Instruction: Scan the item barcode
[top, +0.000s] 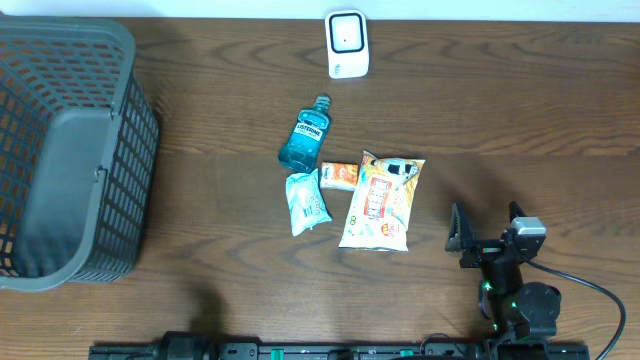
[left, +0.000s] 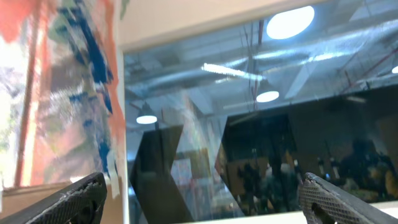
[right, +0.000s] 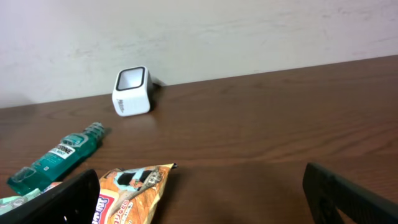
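Note:
The white barcode scanner (top: 347, 43) stands at the table's far edge, and in the right wrist view the scanner (right: 132, 91) faces the camera. Items lie mid-table: a teal mouthwash bottle (top: 305, 135), a small orange packet (top: 339, 175), a pale green pouch (top: 306, 200) and an orange snack bag (top: 380, 200). My right gripper (top: 487, 222) is open and empty, just right of the snack bag (right: 127, 190). My left gripper (left: 202, 200) is open and empty. It points up at a window and ceiling lights and does not show in the overhead view.
A dark grey mesh basket (top: 130, 150) fills the left side of the table. A black cable (top: 600, 295) trails from the right arm at the near right edge. Bare wood lies between the items and the scanner.

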